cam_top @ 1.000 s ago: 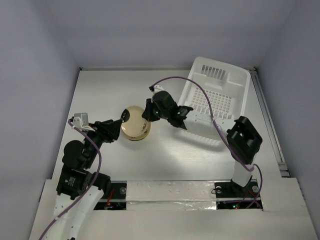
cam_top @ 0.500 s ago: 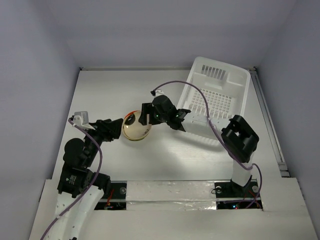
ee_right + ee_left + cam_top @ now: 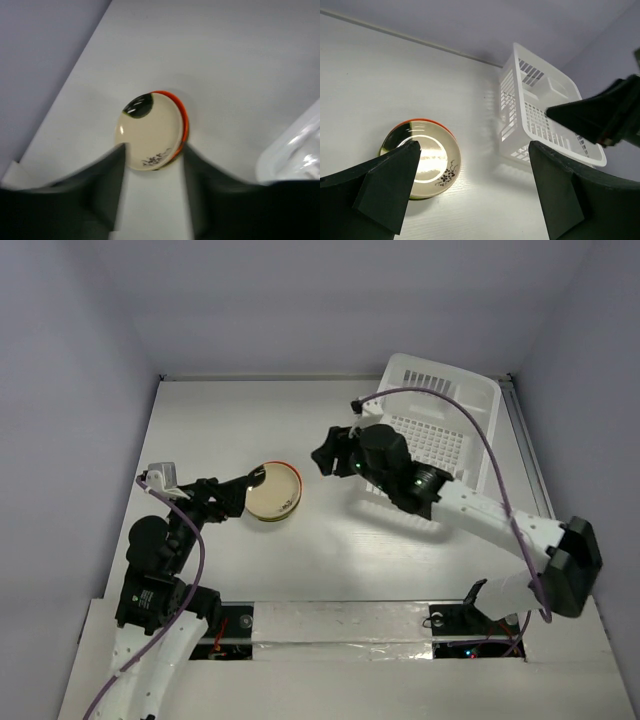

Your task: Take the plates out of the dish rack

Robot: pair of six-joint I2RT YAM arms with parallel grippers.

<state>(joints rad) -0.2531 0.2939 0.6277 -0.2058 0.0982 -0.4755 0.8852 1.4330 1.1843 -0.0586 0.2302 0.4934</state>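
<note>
Robot lab cell, bare grey walls [image 3: 330,300] around a white table [image 3: 220,420], purple cabling [image 3: 202,552], taped edge [image 3: 340,645].

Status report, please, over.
Left pincer open at the plates. Right pincer open, clear of them. Dish rack looks empty. Nothing blocking.

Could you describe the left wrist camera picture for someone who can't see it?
A cream plate with a dark flower sprig sits stacked on an orange-red plate on the white table, framed by the dark fingers of the open left gripper. To the right stands a white dish rack, with no plates showing in it.
</note>
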